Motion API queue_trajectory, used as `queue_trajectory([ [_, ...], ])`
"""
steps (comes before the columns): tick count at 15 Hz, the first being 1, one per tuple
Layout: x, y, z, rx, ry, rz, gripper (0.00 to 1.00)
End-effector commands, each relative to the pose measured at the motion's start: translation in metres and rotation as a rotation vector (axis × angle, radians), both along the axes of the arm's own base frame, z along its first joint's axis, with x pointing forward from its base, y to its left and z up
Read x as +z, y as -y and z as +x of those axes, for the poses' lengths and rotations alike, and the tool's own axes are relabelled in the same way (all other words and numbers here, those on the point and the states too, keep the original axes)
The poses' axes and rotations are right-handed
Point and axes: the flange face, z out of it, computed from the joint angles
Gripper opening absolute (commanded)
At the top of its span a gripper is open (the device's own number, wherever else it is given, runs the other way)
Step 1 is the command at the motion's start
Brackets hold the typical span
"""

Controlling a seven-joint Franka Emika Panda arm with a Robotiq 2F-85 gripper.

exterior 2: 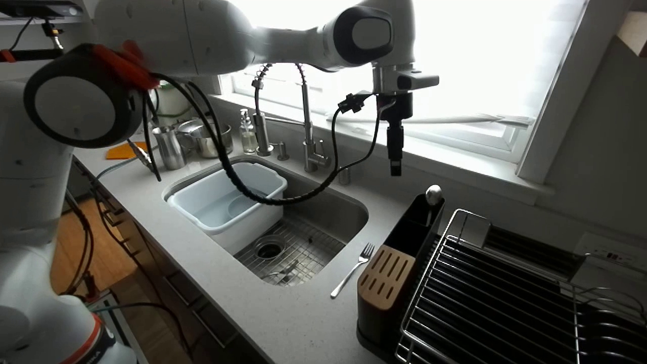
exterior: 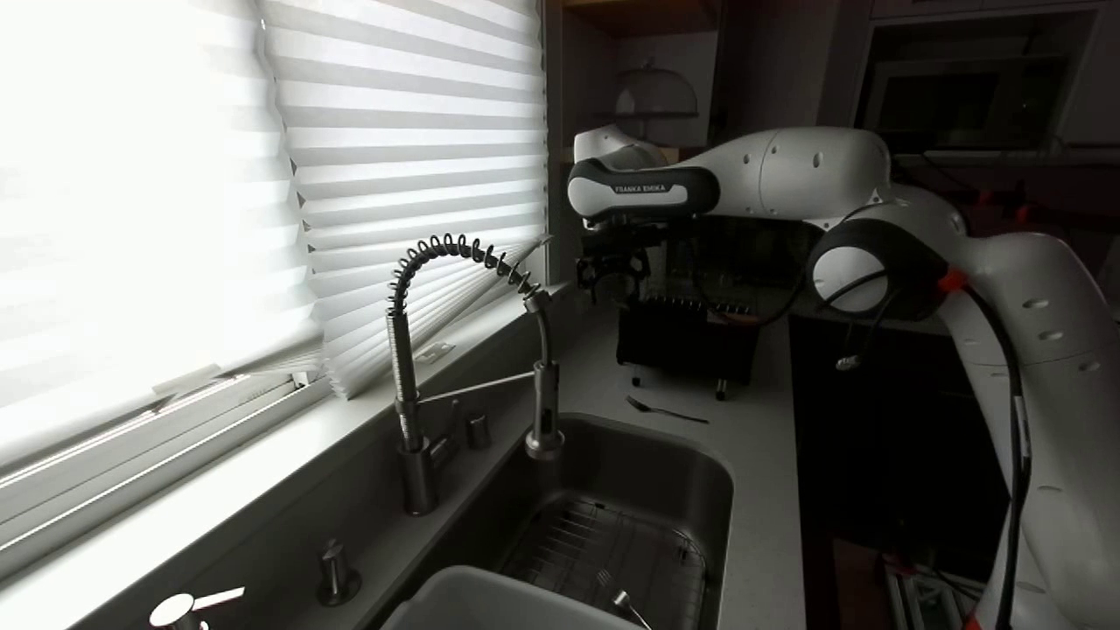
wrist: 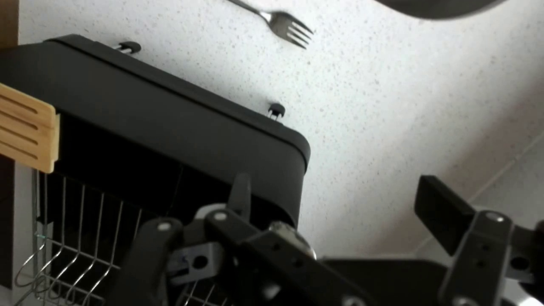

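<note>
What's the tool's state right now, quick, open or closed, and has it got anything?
Tool: open, jaws spread wide apart in the wrist view, holding nothing.

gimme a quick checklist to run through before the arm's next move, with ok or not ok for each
1. Jaws open: ok, spread wide in the wrist view.
2. Nothing gripped: ok, no object shows held between them.
3. Jaws clear of the black caddy: ok, in an exterior view they hang higher than it, not touching.
4. Counter beside the caddy free of loose items: not ok, a fork lies there.
5. Shiny utensil free to lift out: cannot tell, its lower end is hidden inside the caddy.
</note>
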Motion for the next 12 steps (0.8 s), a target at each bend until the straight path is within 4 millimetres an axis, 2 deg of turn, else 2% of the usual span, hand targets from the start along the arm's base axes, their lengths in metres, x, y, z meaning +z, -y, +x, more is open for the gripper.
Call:
queue_trajectory([
  [1,0.020,0.015,0.003,-0.046,0.116,-0.059,1.00],
  [4,0.017,0.027,0.012,-0.025,0.180,-0.102,1.00],
  [7,0.001,0.035,0.018,-0.012,0.173,-0.128,1.00],
  [9,-0.008,0.037,0.019,-0.012,0.156,-0.129,1.00],
  [12,-0.007,0.038,0.015,0.010,0.120,-0.118,1.00],
])
